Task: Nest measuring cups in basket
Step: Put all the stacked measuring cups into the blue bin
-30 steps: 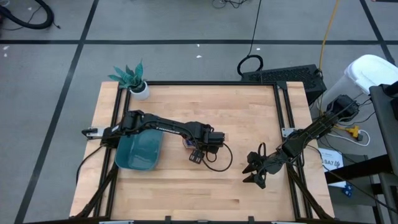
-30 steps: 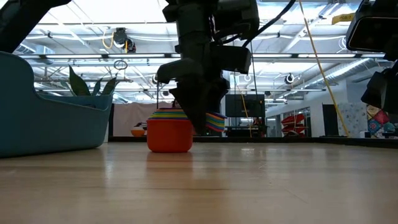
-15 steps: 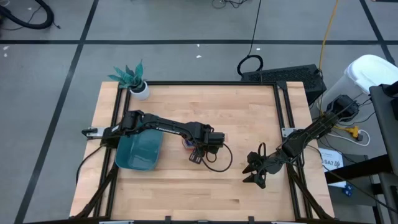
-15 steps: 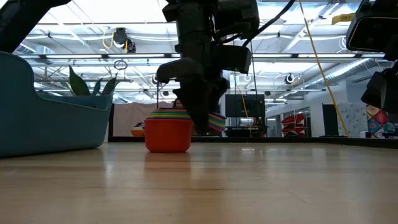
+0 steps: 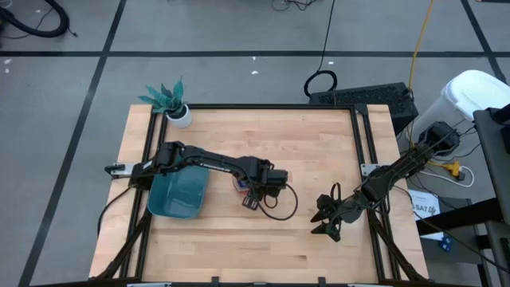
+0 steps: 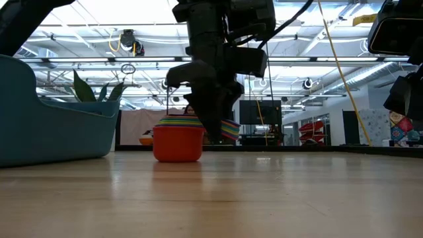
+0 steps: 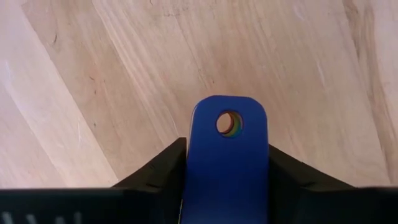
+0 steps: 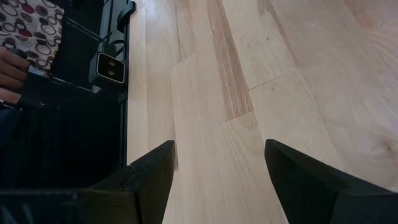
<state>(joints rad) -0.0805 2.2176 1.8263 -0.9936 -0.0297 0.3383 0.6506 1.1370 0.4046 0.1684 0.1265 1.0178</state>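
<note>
A stack of nested measuring cups (image 6: 178, 140), red outermost with coloured rims above it, stands on its base at the table's middle (image 5: 239, 182). Its flat handles (image 6: 229, 130) stick out sideways; the top one is dark blue with a round hole (image 7: 228, 123). My left gripper (image 6: 217, 132) reaches down from above and is shut on those handles. The dark teal basket (image 5: 179, 195) sits left of the stack (image 6: 53, 132). My right gripper (image 5: 325, 219) waits open above the table's right near part, nothing between its fingers (image 8: 217, 174). My left gripper pinches the stacked handles by their two long edges (image 7: 199, 168) between its two fingers, short of the holed free end. The fingers (image 7: 163, 171) come from above, pointing steeply down. The stack stays upright with the red cup's base on the table.
A small white pot with a teal plant (image 5: 177, 112) stands at the far left corner. Black frame rails (image 5: 362, 143) run along the table's sides. A person's hand (image 8: 11, 74) shows beyond the table's edge. Bare wood lies between the stack and my right gripper.
My left gripper has shut on the cups' handles without moving over the table. The stack has shifted a touch toward the basket and stays on the table.
</note>
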